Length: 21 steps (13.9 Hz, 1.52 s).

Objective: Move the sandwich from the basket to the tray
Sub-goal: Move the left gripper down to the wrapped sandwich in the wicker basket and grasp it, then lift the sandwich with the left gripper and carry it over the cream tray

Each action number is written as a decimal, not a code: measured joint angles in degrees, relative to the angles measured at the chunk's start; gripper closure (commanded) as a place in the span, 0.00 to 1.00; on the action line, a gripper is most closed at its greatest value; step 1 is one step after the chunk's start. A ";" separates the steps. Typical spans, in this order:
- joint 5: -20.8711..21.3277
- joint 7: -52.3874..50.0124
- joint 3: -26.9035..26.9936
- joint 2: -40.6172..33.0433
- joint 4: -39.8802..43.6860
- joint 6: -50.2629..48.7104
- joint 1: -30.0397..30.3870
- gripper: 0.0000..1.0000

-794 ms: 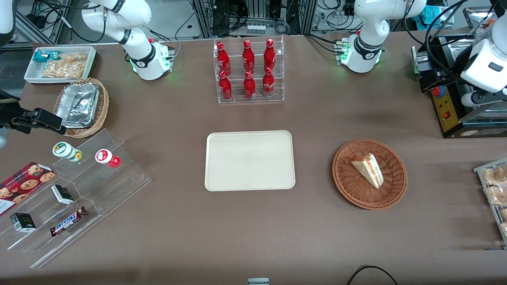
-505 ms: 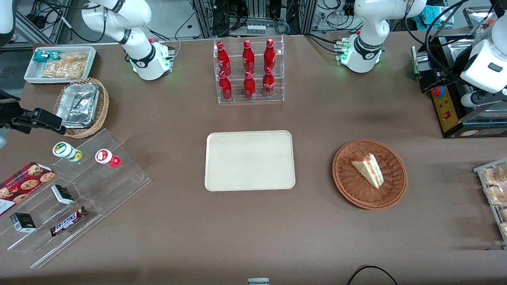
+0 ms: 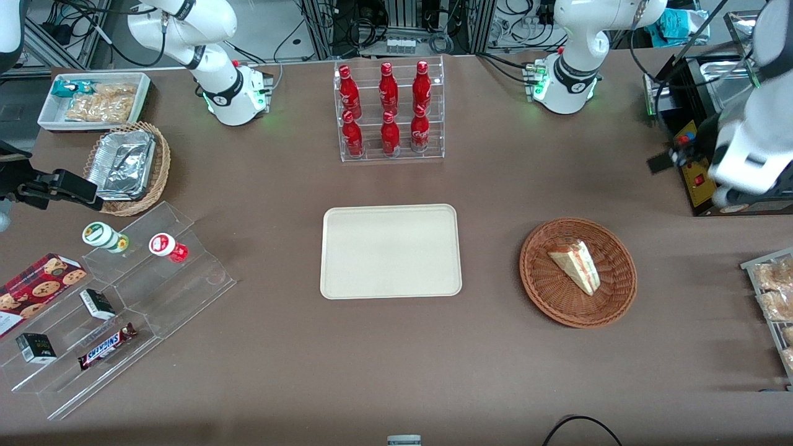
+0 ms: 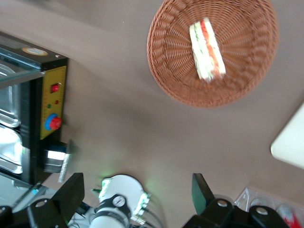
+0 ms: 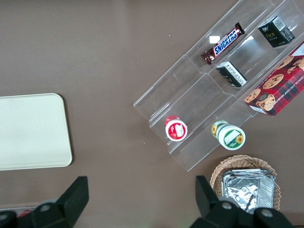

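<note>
The left arm (image 3: pixel 753 145) is glossy white with rounded shells, blurred at the working end of the desk, with dark cables running to it. Another arm ends in a white dome with a black ring and a green light (a small logo sits on the ring). The gripper (image 4: pixel 137 199), high above the desk, has black jaws, spread wide, on black mounts with round silver screws.
</note>
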 measured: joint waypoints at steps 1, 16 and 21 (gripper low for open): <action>0.24 -2.86 0.00 2.15 -2.27 4.24 -0.01 0.00; 0.24 -22.27 -0.60 20.01 -18.65 46.68 -1.88 0.03; 0.22 -22.46 -0.59 20.68 -23.00 52.51 -1.88 0.77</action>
